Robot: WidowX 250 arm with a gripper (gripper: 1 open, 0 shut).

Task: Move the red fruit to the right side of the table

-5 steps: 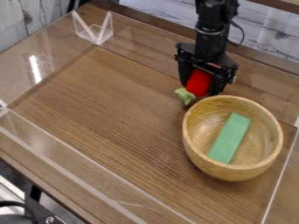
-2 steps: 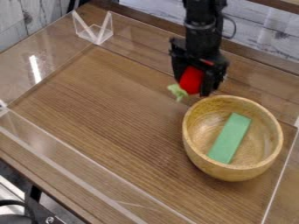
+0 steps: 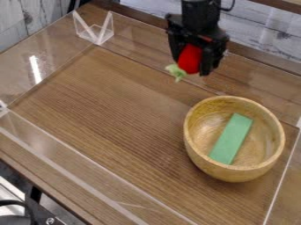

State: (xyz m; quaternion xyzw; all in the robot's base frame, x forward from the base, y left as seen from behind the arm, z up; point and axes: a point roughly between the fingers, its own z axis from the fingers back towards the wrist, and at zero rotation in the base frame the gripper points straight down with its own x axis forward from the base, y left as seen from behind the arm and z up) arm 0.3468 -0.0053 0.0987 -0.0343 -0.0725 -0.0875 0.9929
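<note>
1. as the claw [image 3: 194,38] has backed off toward the far edge, the red toy strawberry [image 3: 191,59] has moved with it: far side, slightly right of centre, a bit above the bowl in view.
2. claw jaws closed on the berry, lifted off the table; grip visible.
3. compared with the earlier frames, the gripper and the fruit are both higher now. reads as a lift with the berry still held.
4. task-wise: berry is held up right of the middle, so not done yet, and the far right is arguably a better spot. claw still has to set it down; the wooden bowl [image 3: 189,141] could get in the way.
5. green rectangular block [image 3: 233,139] lies inside the bowl, tilted.
6. surface: brown wood-grain tabletop [image 3: 100,105], clear low walls round it, small clear acrylic piece [image 3: 94,29] at the far left.
7. room: dark cables and hardware at the near left corner, rest cropped out.
</note>
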